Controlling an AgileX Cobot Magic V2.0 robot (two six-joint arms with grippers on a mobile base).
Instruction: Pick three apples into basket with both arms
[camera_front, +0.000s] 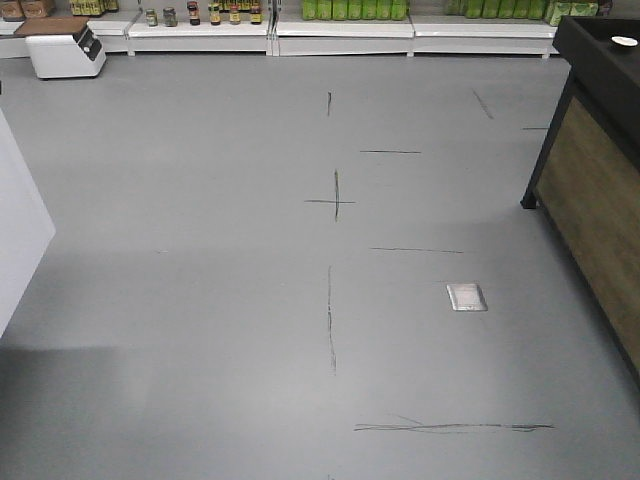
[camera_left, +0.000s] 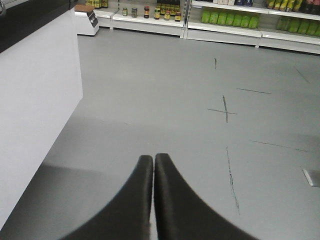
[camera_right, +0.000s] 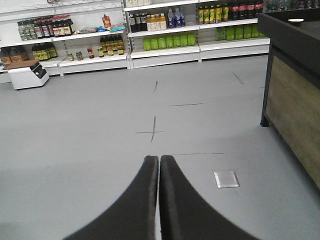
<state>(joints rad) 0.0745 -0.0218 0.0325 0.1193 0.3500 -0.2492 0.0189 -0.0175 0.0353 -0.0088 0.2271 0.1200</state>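
the left claw (camera_left: 153, 159) is pressed together, its two black fingers touching along their length and pinching nothing, above bare grey floor (camera_left: 165, 90) beside a white panel (camera_left: 35, 100). the right claw (camera_right: 159, 160) is likewise pressed together and holds nothing, with a metal floor plate (camera_right: 226, 178) just to its right and a dark surface (camera_right: 295, 100) further right. stocked shelves (camera_right: 165, 50) stand well beyond both. where the apples and the basket lie relative to either claw cannot be told.

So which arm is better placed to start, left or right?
Neither, as far as I can see: the left gripper and right gripper are both shut, empty, over grey floor, and no apples or basket show in any view.
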